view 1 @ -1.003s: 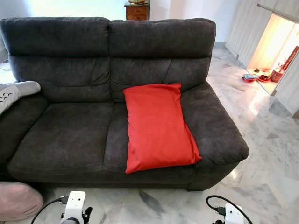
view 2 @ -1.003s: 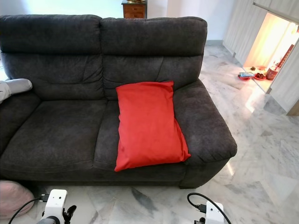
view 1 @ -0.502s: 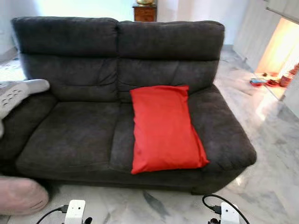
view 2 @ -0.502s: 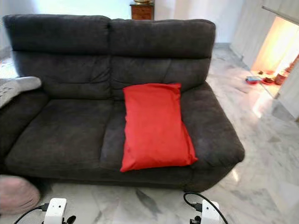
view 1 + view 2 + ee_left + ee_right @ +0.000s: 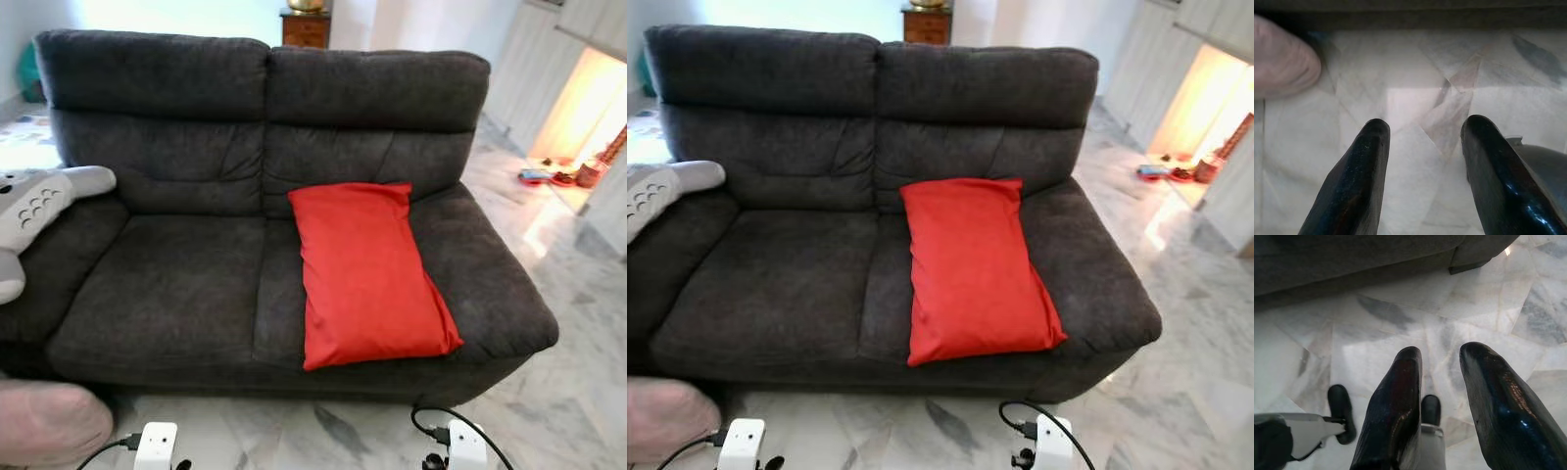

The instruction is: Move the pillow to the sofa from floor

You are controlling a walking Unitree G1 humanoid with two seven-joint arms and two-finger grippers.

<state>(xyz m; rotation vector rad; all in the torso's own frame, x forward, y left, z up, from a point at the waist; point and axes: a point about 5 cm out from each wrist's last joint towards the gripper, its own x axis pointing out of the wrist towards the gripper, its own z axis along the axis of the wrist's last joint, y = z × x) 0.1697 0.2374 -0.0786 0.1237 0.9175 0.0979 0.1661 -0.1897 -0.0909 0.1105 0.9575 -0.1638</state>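
A red pillow (image 5: 370,271) lies on the right seat of the dark grey sofa (image 5: 167,284), its top edge leaning on the backrest. My left gripper (image 5: 1422,132) hangs low over the marble floor in front of the sofa, open with nothing between its fingers. In the right wrist view my right gripper (image 5: 1439,357) is open too, pointing down at the floor near the sofa's front corner. The white wrist housings of both arms (image 5: 155,446) (image 5: 466,443) peek in at the bottom of the head views.
A pink cushion (image 5: 44,423) rests on the floor at the sofa's left front corner. A grey-white plush toy (image 5: 34,201) lies on the left armrest. Marble floor (image 5: 578,392) stretches to the right, towards a lit alcove with small items (image 5: 549,174). A wooden cabinet (image 5: 306,27) stands behind the sofa.
The whole view has shifted right and slightly down as the camera moved. The pillow and sofa keep their places relative to each other. Both arms stay low.
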